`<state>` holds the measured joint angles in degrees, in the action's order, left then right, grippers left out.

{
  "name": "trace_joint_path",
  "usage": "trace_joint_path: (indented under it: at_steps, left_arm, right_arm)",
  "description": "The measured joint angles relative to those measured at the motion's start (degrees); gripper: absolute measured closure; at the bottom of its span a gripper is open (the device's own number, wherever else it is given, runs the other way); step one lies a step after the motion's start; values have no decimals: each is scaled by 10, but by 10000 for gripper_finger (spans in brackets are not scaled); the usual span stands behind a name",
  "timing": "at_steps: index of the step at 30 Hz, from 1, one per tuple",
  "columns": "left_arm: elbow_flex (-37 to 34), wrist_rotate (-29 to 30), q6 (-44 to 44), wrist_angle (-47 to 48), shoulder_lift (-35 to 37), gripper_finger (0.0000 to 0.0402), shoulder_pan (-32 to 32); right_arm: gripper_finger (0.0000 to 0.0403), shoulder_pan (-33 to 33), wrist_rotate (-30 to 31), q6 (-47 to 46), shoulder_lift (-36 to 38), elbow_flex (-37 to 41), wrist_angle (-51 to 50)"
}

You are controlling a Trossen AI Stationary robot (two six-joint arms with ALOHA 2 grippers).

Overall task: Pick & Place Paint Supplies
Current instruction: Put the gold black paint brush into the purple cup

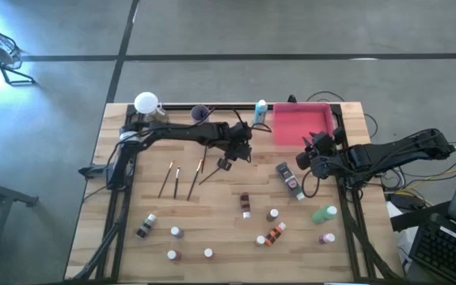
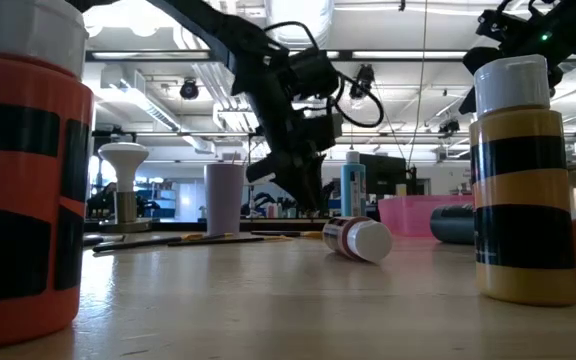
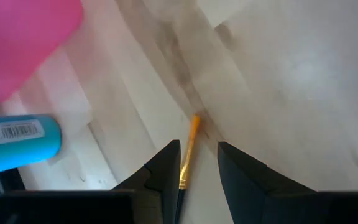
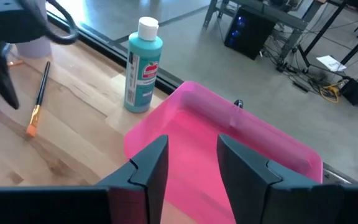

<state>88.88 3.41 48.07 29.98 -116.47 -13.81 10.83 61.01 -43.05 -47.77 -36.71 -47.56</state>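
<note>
My left gripper (image 1: 226,164) (image 3: 197,146) is open and low over mid-table. Its fingers stand on either side of the orange-tipped end (image 3: 191,134) of a thin brush (image 1: 212,171) that lies flat on the wood; I see no touch. Three more brushes (image 1: 177,182) lie to its left, and another (image 4: 39,99) lies nearer the far edge. My right gripper (image 1: 305,152) (image 4: 191,140) hovers open over the near corner of the pink tray (image 1: 301,125), holding nothing. Several small white-capped bottles (image 1: 245,204) stand or lie on the near half.
A teal bottle (image 1: 260,113) stands left of the tray, and a lilac cup (image 1: 199,113) and a white lamp-like thing (image 1: 146,103) stand at the far edge. A dark tube (image 1: 290,180) lies below the tray. Striped bottles (image 2: 523,190) (image 2: 18,180) stand near the front edge.
</note>
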Motion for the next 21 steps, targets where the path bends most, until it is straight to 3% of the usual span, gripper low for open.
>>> trace_joint_path:
  at_steps: [10, 21]
  left_arm:
    - [0, -59, -15, -29, -18, 289, -26]
    - [0, -64, -18, -44, -45, 289, -27]
  right_arm:
    - [233, 0, 1, 0, 0, 0, 2]
    - [216, 0, 4, 2, 0, 0, 1]
